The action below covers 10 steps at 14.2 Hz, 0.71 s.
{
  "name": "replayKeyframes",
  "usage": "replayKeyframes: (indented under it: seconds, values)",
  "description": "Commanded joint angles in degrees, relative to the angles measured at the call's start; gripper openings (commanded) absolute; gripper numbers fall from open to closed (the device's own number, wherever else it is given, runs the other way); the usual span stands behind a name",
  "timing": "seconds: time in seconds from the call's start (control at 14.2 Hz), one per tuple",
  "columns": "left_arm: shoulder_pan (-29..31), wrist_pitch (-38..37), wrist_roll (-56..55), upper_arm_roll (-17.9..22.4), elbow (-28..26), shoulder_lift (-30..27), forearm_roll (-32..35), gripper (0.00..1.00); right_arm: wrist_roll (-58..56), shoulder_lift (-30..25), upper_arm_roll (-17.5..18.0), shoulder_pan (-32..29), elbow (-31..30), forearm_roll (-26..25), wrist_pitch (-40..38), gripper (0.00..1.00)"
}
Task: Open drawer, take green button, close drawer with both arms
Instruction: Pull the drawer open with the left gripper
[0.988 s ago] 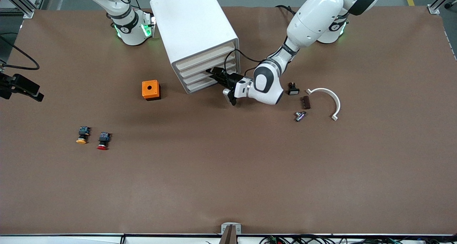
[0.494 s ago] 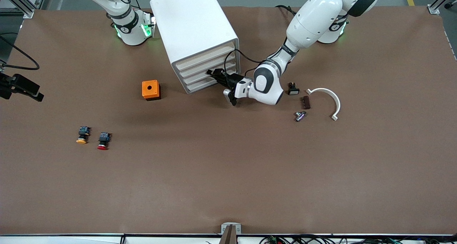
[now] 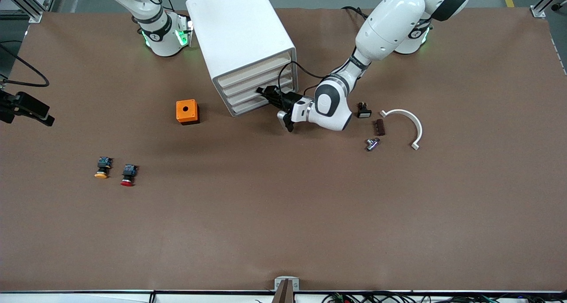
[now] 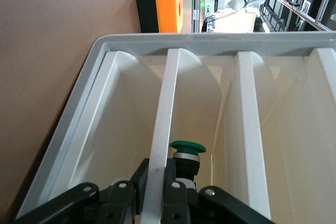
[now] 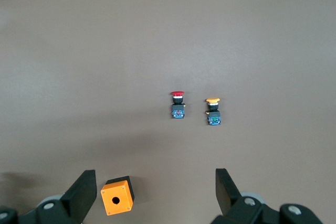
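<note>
The white cabinet (image 3: pixel 241 37) stands near the robots' bases, with its stacked drawers closed. My left gripper (image 3: pixel 264 91) is at the cabinet's front, low in the stack. In the left wrist view that left gripper (image 4: pixel 157 174) is shut on the thin cream front edge of one drawer (image 4: pixel 165 108). The green-capped button (image 4: pixel 187 148) sits in the scooped hollow right beside the black fingers (image 4: pixel 178 182). My right gripper (image 5: pixel 155 190) is open, high over the table above the orange box (image 5: pixel 117 196), holding nothing; it is at the left edge of the front view.
The orange box (image 3: pixel 187 111) sits beside the cabinet, toward the right arm's end. A yellow-capped button (image 3: pixel 102 168) and a red-capped one (image 3: pixel 128 175) lie nearer the front camera. Toward the left arm's end lie a black part (image 3: pixel 363 110), a brown block (image 3: pixel 379 126), a metal fitting (image 3: pixel 372 144) and a white curved piece (image 3: pixel 411 116).
The left gripper's fingers have closed onto the drawer's front edge, and the wrist has shifted very slightly. Nothing else has moved.
</note>
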Motion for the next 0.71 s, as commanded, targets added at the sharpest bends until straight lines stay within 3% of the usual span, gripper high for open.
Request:
replayKeyframes:
  seconds: [0.0,0.64]
  values:
    - [0.2,0.7,-0.4,2.3,4.1,2.2,-1.1,0.07,0.5,-0.1,0.3,0.0,0.4,0.0,-0.1,1.00]
    - [2.6,0.5,-2.1,6.6,7.8,2.9,0.2,0.07,0.5,0.9,0.5,1.1,0.4,-0.1,0.0,1.00]
